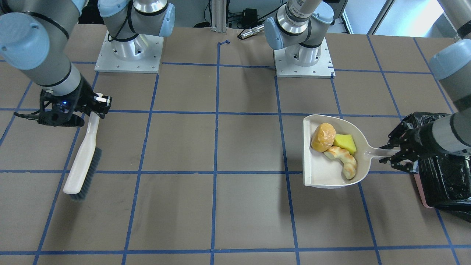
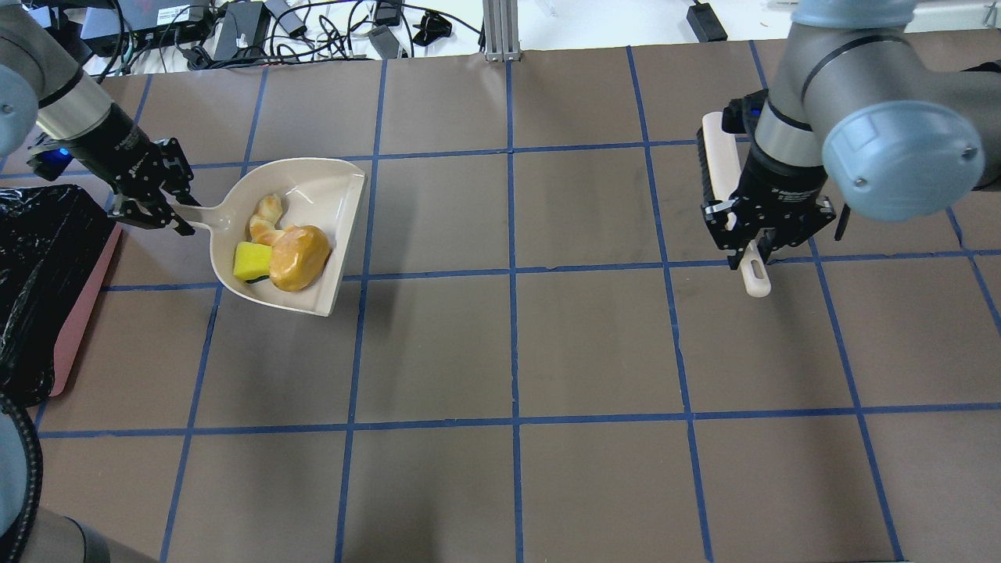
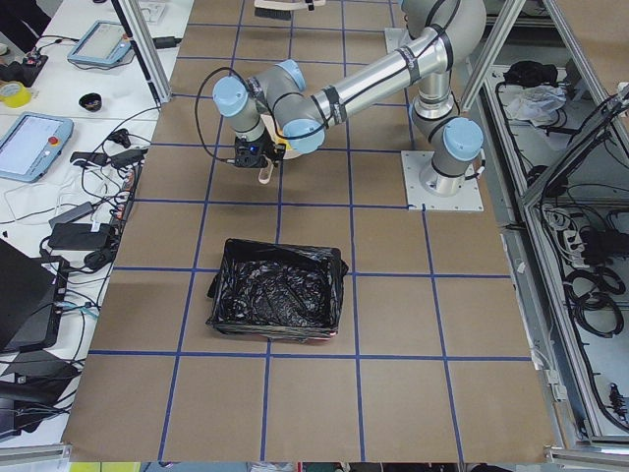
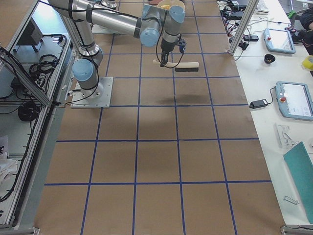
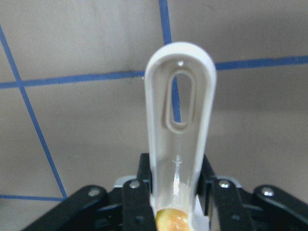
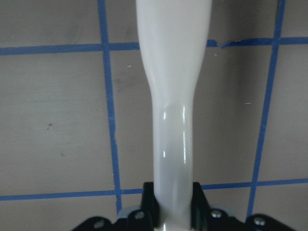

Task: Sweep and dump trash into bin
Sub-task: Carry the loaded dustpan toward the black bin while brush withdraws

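Observation:
My left gripper (image 2: 152, 202) is shut on the handle of the beige dustpan (image 2: 313, 184), next to the bin (image 2: 39, 266), a pink container lined with a black bag. The pan holds the trash: an amber lump (image 2: 299, 256), a croissant-like piece (image 2: 264, 220) and a yellow wedge (image 2: 250, 261). The front view shows the same pan (image 1: 323, 175), lump (image 1: 323, 137), wedge (image 1: 345, 142), croissant (image 1: 344, 161), left gripper (image 1: 395, 152) and bin (image 1: 441, 180). My right gripper (image 2: 749, 234) is shut on the handle of a white brush (image 2: 719, 152), far from the pan.
The table is brown with a blue tape grid. The brush (image 1: 81, 162) hangs with its dark bristles well above the table, casting a shadow. The arm bases (image 1: 128, 51) stand at the robot's edge. Cables lie beyond the table's far edge (image 2: 235, 31).

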### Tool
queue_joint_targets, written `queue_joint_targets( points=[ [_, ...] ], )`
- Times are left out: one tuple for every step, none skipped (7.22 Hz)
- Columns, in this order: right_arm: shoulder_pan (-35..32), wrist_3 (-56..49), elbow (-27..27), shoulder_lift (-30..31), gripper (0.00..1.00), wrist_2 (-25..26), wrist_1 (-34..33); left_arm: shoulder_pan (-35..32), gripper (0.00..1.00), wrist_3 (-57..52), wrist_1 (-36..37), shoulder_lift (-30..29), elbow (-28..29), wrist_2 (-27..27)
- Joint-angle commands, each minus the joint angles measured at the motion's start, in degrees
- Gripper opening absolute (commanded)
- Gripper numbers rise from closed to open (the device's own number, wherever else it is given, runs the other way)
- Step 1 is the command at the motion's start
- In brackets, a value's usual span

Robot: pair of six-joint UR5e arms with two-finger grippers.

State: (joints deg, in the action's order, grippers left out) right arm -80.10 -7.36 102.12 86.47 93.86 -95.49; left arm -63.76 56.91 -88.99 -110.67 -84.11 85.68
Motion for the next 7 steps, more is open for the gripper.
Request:
queue_joint_targets(
  points=[
    [3.1,-1.0,0.1,-1.5,0.00,0.2,-0.7,4.5,0.00,-2.6,-4.0,-3.2,6.6,2.5],
    [3.2,-0.9,-0.2,-4.8,0.00,0.1,-3.9,5.2,0.00,-2.7,-5.2,-4.9,10.0,3.3],
    [3.9,-1.9,-0.3,-7.6,0.00,0.3,-8.3,6.6,0.00,-3.6,-6.0,-6.0,12.5,3.4],
    [5.0,-3.8,-0.5,-9.4,0.00,0.2,-8.7,8.8,0.00,-4.8,-7.2,-7.2,15.2,3.6],
    [5.7,-5.9,-0.4,-10.2,0.00,0.4,-11.1,10.1,0.00,-5.4,-8.8,-8.8,18.6,4.8],
    [5.7,-6.5,-0.4,-11.0,0.00,2.5,-11.5,11.8,0.00,-6.0,-10.4,-9.8,21.4,5.0],
    [5.8,-8.7,-0.5,-12.4,0.00,4.0,-11.7,13.5,0.00,-7.5,-11.1,-11.0,23.6,5.1]
  ],
)
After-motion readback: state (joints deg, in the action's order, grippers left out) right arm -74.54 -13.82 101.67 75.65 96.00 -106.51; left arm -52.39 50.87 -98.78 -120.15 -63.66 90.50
